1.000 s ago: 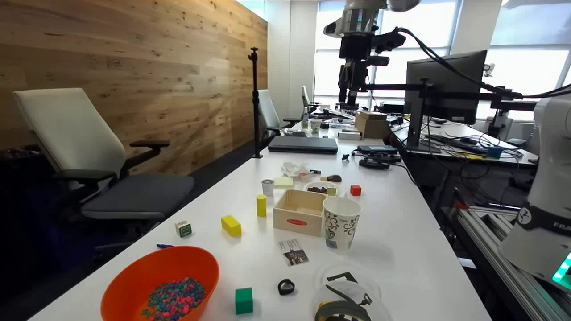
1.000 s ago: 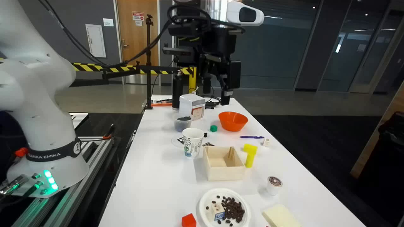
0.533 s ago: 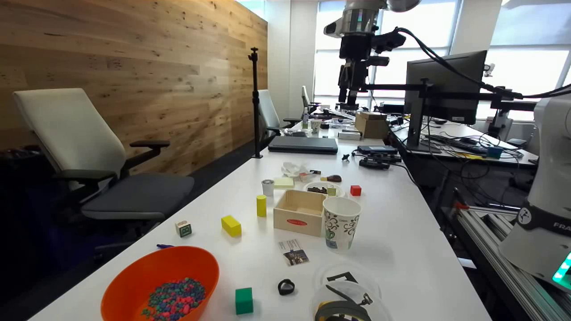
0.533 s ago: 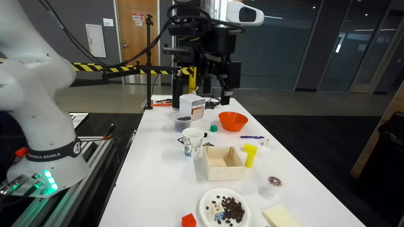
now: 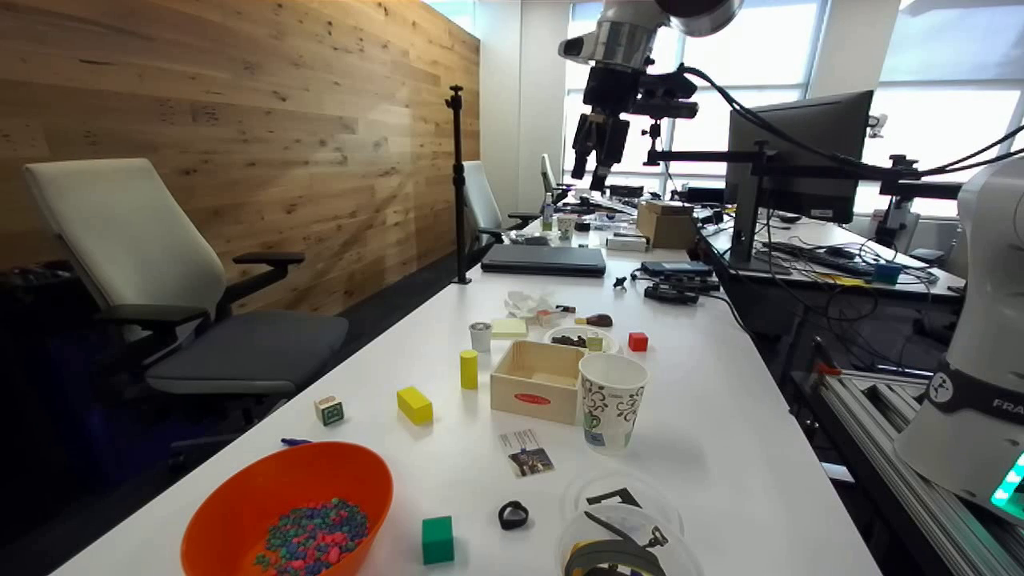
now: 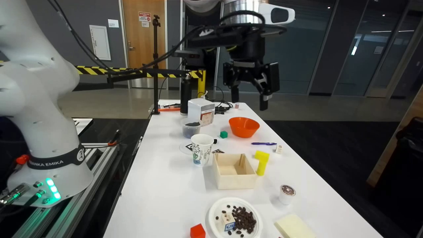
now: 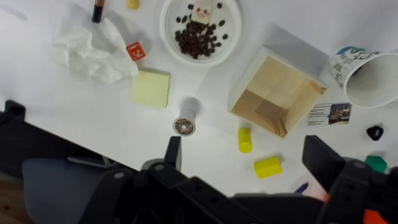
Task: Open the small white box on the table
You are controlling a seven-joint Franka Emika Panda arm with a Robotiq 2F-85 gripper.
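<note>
The small white box, a carton with reddish print on a tan face, stands upright near the far end of the white table in an exterior view. A clear tub in front hides part of it. It is out of the wrist view. High above the table hangs my gripper, jaws wide apart and nothing between them. Also in an exterior view, the gripper is tilted, well above the tabletop. In the wrist view its fingers frame yellow blocks far below, away from the box.
An open wooden box stands mid-table beside a patterned paper cup. The clear tub and an orange bowl are near the carton. Closer lie yellow blocks, a coffee pod and a plate of beans.
My gripper has swung sideways and tilted: leftward in an exterior view that faces the windows, rightward in an exterior view that faces the door. It has stayed open; the table things have not moved.
</note>
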